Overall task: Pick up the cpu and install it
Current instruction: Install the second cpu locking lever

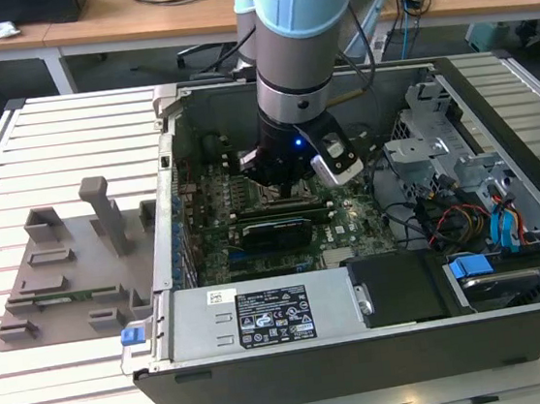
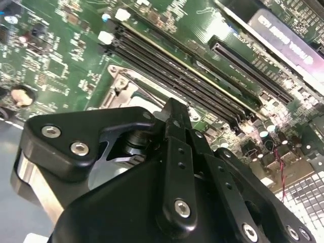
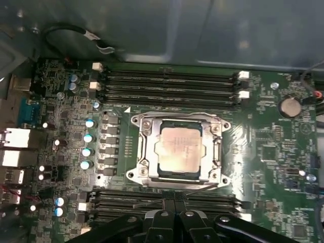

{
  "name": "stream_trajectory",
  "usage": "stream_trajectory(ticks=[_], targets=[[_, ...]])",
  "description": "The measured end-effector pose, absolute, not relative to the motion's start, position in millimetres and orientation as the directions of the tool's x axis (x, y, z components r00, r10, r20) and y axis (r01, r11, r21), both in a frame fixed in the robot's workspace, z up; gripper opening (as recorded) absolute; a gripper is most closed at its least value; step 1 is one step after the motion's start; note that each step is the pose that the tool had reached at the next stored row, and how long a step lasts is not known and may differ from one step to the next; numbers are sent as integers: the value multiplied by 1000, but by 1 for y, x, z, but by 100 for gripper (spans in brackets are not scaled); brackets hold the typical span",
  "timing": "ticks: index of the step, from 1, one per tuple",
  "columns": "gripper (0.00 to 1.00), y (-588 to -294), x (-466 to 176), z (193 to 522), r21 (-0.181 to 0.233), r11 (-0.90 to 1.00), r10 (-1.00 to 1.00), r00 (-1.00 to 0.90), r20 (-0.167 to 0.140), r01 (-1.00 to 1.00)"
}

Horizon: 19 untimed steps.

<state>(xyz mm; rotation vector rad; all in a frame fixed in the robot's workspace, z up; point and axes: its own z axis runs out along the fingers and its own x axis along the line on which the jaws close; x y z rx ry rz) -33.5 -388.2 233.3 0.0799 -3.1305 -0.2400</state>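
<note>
From my remote station, I have the arm reaching down into the open computer case (image 1: 495, 118) on the slatted surface (image 1: 59, 148), the tool (image 1: 290, 165) poised low over the motherboard (image 3: 253, 152). In the first wrist view the cpu (image 3: 179, 150) lies flat inside the socket frame (image 3: 178, 147), its pale metal top facing up, square to the opening and flanked by memory slots (image 3: 167, 81) on two sides. The tool's dark linkages fill the foreground of the second wrist view (image 2: 172, 167), just above the socket's corner. The tool is pressed together, and I see nothing carried in it. My reading: the chip is already placed, so the work stands at the seating stage. Whatever follows calls for a light, straight, well-centred touch, since any sideways nudge could disturb the chip's alignment in the frame.
</note>
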Motion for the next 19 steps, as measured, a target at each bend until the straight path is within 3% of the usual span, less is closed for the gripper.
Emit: stream_trajectory(ticks=[9, 19], targets=[[11, -388, -50, 216, 155, 987, -51, -999, -3, -51], [11, -388, -72, 203, 194, 979, -55, -998, -5, -55]])
